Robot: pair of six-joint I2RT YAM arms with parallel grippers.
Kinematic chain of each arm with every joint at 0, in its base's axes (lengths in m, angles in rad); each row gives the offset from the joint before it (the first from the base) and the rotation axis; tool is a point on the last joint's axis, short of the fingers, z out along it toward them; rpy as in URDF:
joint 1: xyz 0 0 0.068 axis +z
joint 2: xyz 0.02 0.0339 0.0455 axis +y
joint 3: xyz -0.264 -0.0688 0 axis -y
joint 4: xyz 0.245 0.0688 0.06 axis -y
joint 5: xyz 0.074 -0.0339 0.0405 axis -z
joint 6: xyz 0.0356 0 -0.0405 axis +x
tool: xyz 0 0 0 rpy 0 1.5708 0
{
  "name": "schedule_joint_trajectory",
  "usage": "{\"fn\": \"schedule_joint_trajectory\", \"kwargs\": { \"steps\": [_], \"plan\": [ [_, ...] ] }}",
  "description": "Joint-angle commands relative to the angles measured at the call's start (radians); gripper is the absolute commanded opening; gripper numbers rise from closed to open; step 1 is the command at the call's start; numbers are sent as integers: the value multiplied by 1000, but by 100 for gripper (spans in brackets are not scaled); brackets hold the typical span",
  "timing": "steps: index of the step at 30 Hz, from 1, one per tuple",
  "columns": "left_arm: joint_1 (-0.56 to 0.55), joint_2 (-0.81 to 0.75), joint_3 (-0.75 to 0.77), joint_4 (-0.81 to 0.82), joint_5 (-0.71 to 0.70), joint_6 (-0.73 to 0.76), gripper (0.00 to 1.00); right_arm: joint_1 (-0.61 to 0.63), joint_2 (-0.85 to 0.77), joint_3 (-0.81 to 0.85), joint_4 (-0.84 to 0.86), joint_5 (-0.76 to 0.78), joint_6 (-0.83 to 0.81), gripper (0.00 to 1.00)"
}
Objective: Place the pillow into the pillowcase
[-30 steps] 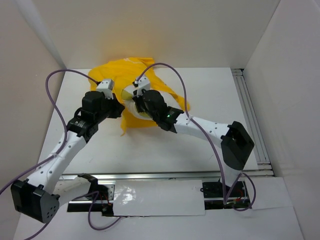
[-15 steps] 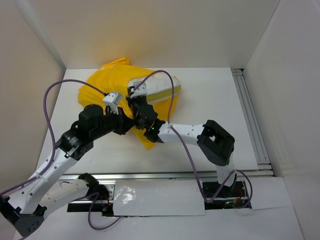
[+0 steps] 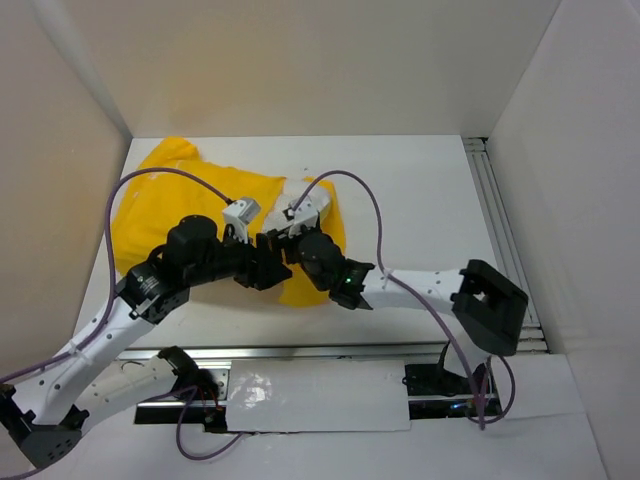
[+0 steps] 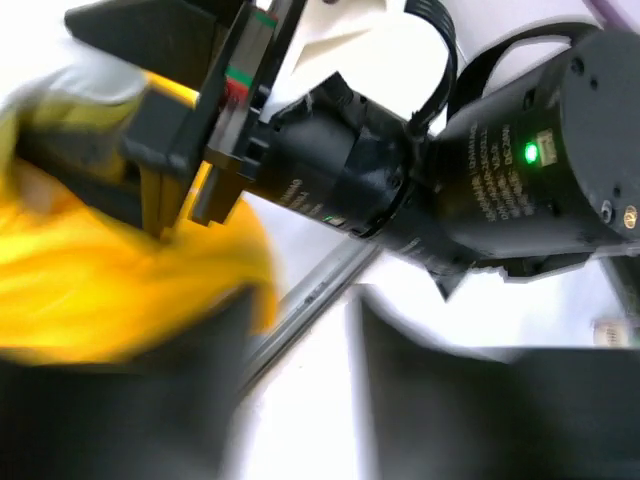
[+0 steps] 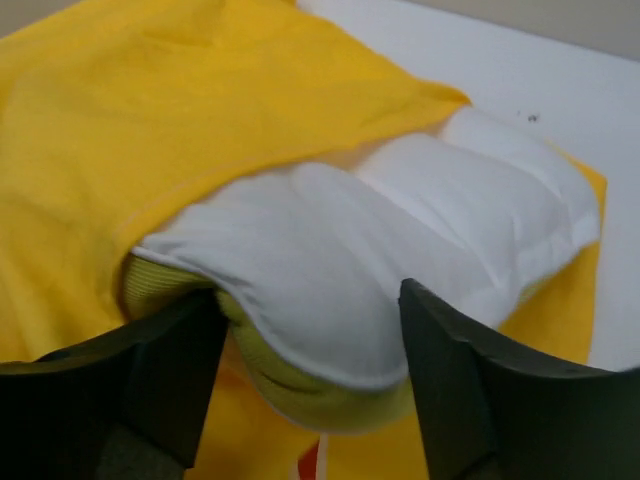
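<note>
With the left gripper [image 4: 300,310] and right gripper [image 5: 305,330] both holding their jaws apart beside the pillowcase [image 5: 200,100], gripping nothing, we are risking the half-exposed pillow [image 5: 400,230] slipping out.

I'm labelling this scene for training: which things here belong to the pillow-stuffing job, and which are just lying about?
Part of the job:
- pillow, white, partly inside the case
- pillowcase, yellow

Just there:
- purple cables looping from the arms
- metal rail along the right side of the table
- plastic sheet at the near edge
</note>
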Motion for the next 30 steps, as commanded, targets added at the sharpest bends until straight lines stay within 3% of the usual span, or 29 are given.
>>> {"fn": "schedule_joint_trajectory", "kwargs": {
  "steps": [1,4,6,13,17,24,30],
  "plan": [
    [-17,26,66,88,89,-32,71,-19,-147,-56,-212,-79,105,78],
    [-17,69,66,77,99,-32,93,-19,-236,-120,-310,-76,163,88],
    [-27,81,86,77,99,-32,99,-19,-333,-165,-350,-90,207,100],
    [-48,216,196,-15,-173,-1,99,-52,-554,-257,-519,51,246,100],
    [-82,470,327,-111,-330,19,99,-102,-592,-247,-622,113,286,100],
    [-91,857,595,-260,-465,22,99,-275,-580,-236,-671,-52,330,98],
    [-45,1015,827,-432,-698,-73,98,-412,-538,-247,-593,-191,297,95]
  ]
}}
